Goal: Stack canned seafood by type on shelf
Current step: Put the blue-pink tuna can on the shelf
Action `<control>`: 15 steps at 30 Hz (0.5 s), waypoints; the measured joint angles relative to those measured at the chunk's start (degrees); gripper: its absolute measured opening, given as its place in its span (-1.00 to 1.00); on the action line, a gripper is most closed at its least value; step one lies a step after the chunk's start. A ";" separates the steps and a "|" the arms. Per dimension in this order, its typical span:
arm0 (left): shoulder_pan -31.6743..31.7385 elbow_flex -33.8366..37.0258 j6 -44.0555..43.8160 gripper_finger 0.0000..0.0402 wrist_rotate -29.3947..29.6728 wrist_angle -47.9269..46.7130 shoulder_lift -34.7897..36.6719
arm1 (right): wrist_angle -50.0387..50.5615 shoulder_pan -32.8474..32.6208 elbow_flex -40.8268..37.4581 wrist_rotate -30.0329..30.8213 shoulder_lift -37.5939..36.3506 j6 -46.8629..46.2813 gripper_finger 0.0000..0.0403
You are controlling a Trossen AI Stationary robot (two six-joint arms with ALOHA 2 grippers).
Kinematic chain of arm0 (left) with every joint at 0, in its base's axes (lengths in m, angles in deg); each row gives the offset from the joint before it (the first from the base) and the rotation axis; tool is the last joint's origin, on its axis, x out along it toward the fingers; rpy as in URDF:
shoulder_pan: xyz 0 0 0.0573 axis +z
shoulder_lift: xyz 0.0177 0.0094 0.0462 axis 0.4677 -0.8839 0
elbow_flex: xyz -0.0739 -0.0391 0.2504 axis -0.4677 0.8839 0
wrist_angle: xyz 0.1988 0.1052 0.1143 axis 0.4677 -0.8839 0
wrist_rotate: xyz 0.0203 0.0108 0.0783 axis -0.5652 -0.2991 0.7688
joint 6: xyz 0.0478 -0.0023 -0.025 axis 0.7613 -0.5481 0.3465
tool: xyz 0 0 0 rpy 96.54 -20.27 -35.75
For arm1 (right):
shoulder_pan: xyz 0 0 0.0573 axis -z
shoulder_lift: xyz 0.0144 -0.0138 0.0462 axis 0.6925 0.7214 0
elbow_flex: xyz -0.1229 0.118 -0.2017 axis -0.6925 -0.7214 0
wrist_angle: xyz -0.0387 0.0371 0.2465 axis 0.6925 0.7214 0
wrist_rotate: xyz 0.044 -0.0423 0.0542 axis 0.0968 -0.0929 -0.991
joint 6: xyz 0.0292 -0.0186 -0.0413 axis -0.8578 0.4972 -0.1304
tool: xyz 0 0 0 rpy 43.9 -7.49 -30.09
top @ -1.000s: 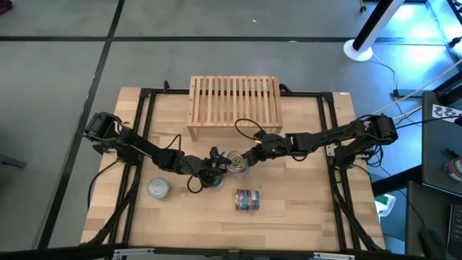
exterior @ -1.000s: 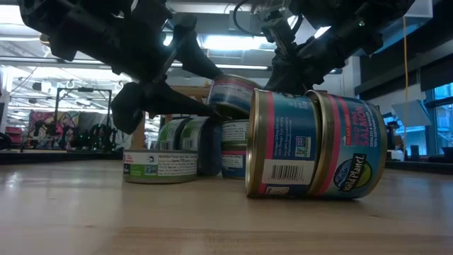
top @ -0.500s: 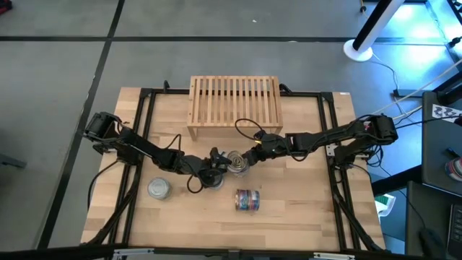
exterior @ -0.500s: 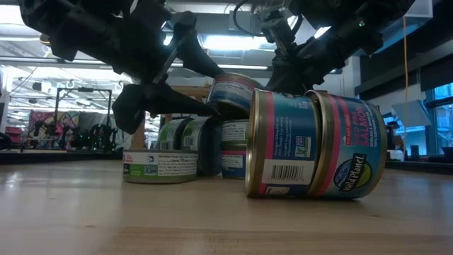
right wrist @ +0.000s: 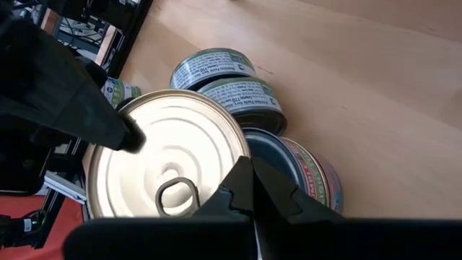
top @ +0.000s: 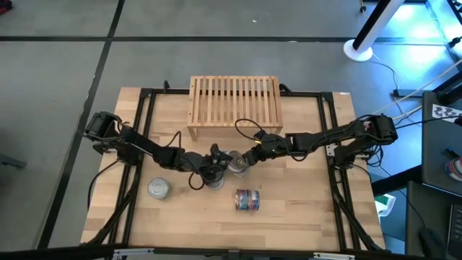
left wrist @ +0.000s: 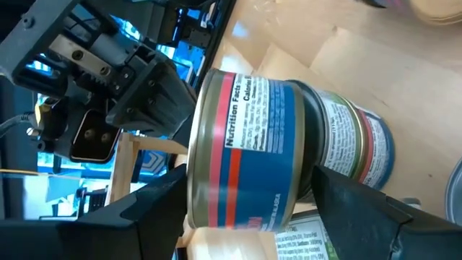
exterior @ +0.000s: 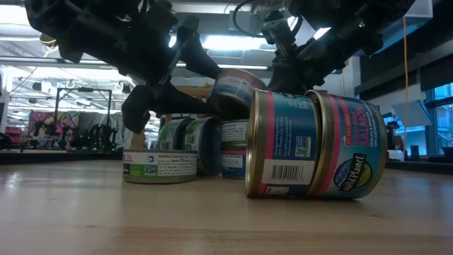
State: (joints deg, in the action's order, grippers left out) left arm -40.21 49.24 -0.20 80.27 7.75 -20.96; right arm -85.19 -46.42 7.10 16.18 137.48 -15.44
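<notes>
Left gripper (top: 216,165) at mid-bench, jaws spread wide around a blue-and-red tin (left wrist: 245,155), held tilted above a short stack of like tins (exterior: 235,150). Right gripper (top: 242,163) close against the same tin from the other side, jaws pressed together, tips at its silver pull-tab lid (right wrist: 166,166). Just beside, two green-labelled tins (right wrist: 224,83) leaning on edge. Nearer the front edge, two blue-and-red tins (exterior: 315,144) lying on their sides. Apart to the left, a flat grey tin (top: 159,189). Behind, the wooden shelf (top: 234,101) on the bench (top: 303,209).
</notes>
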 joint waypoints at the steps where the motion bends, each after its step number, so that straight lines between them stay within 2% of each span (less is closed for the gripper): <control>1: 0.08 0.00 0.00 0.41 -0.40 -0.01 0.00 | 0.00 0.00 0.00 -0.01 0.01 0.01 -0.99; 5: 0.08 0.00 0.34 0.34 -1.17 0.01 0.00 | -0.02 0.00 0.00 -0.04 0.01 0.04 -1.00; 15: 0.08 0.00 0.22 -0.02 -1.29 0.04 0.00 | -0.22 0.00 0.00 -0.07 -0.01 0.02 -1.00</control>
State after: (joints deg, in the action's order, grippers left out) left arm -40.14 49.24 0.02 78.97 7.79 -20.96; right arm -85.41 -46.42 7.10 16.11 137.47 -15.42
